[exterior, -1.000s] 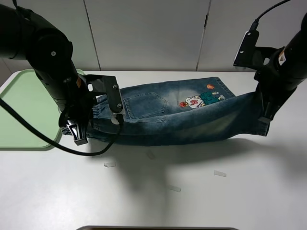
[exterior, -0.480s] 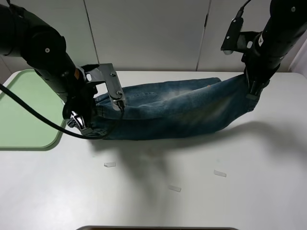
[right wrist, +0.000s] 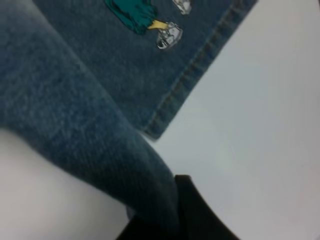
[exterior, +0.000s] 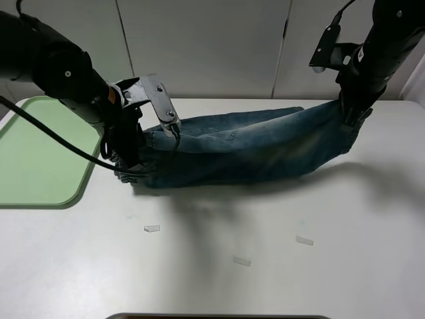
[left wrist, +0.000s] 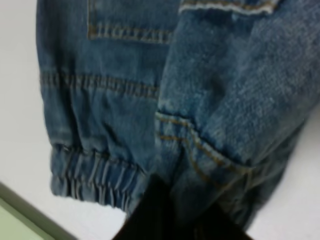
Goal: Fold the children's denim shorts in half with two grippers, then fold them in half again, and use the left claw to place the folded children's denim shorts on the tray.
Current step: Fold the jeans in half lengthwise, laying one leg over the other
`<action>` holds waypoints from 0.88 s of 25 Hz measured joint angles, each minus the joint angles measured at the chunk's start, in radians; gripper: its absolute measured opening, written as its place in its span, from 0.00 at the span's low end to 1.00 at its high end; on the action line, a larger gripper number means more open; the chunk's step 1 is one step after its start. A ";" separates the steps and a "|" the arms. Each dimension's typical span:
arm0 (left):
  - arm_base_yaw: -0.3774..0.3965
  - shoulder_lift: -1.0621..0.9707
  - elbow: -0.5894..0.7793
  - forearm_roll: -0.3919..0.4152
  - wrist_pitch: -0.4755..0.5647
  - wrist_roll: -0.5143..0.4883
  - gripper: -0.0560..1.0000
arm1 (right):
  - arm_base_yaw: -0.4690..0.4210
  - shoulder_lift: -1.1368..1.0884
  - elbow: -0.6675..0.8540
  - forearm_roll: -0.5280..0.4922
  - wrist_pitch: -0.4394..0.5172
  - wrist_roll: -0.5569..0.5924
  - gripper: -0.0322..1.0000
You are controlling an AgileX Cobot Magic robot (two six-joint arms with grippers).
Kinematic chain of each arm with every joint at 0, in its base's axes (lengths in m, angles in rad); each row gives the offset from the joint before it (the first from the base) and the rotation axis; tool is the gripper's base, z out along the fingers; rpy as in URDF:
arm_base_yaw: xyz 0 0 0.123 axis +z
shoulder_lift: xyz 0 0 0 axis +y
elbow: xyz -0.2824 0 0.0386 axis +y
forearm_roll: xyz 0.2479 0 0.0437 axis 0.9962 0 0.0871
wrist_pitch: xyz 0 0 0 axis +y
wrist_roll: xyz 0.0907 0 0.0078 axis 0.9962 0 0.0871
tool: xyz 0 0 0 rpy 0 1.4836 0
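Left jaws and right jaws were clamped on the children's denim shorts (exterior: 252,149); you needed to lower both ends level, edge onto edge.

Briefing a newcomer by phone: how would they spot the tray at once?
Find the left end of the white table in the high view. The tray lies flat there, rectangular with rounded corners and a low rim. It is the only pale-green thing; the shorts to its right are blue denim.
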 joint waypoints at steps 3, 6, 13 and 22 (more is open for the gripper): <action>0.020 0.037 0.000 0.000 -0.006 -0.022 0.08 | 0.000 0.010 0.000 0.003 -0.004 -0.005 0.01; 0.037 0.078 0.000 0.000 -0.026 -0.031 0.08 | 0.000 0.025 -0.002 0.002 -0.025 -0.006 0.01; 0.066 0.132 -0.019 0.000 -0.080 -0.040 0.08 | 0.000 0.095 -0.013 -0.022 -0.068 -0.010 0.01; 0.097 0.151 -0.052 0.000 -0.131 -0.051 0.08 | -0.001 0.158 -0.030 -0.042 -0.134 -0.010 0.01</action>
